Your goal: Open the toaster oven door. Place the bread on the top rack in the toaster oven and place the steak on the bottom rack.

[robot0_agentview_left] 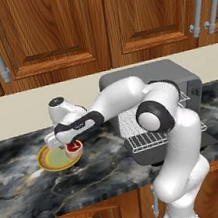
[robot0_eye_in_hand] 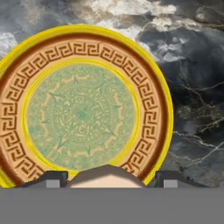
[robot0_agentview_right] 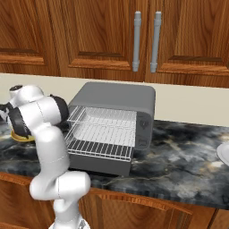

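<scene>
Marble counter (robot0_agentview_left: pixel 24 192): pincer (robot0_agentview_left: pixel 73 148) spread wide round steak (robot0_agentview_left: pixel 74 147) at plate (robot0_agentview_left: pixel 52 162) rim.

Even, shadeless rendered light fills the kitchen, with only a soft dark patch under the toaster oven (robot0_agentview_right: pixel 117 117) on the marble counter (robot0_agentview_left: pixel 106 170), no glare anywhere, slightly coarse pixelated edges, and the plate (robot0_eye_in_hand: pixel 81 109) pattern close-up looking mildly soft.
</scene>
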You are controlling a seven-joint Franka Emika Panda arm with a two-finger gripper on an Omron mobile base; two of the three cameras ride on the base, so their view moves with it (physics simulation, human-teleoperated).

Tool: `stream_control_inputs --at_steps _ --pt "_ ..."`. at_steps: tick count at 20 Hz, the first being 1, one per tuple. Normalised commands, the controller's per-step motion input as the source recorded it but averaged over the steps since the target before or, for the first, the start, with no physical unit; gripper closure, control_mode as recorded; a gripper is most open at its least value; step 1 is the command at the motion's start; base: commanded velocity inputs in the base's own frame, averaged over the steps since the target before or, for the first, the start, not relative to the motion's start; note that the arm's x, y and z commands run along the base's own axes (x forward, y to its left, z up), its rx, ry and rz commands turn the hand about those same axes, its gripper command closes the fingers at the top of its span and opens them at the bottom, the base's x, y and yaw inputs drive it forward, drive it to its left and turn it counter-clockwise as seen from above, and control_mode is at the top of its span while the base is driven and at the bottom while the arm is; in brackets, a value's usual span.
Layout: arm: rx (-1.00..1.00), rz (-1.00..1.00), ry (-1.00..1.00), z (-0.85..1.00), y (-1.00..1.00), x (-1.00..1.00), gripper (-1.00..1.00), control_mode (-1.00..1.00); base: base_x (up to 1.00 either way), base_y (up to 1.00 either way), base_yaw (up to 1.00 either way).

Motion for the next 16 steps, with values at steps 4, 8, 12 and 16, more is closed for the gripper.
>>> stream_control_inputs --at_steps 4,8,12,16 --pt "0.06 -0.03 0.00 0.45 -0.50 -0.46 1.00 -1.00 0.00 0.00 0.00" --pt "0.05 -0.01 0.00 0.44 -0.56 -0.38 1.00 -1.00 0.00 0.00 0.00" --pt "0.05 0.00 0.00 0.37 -0.66 -0.36 1.00 -1.00 0.00 0.00 0.00" --pt "0.04 0.00 0.00 0.27 -0.74 -0.40 1.00 -1.00 0.00 0.00 0.00"
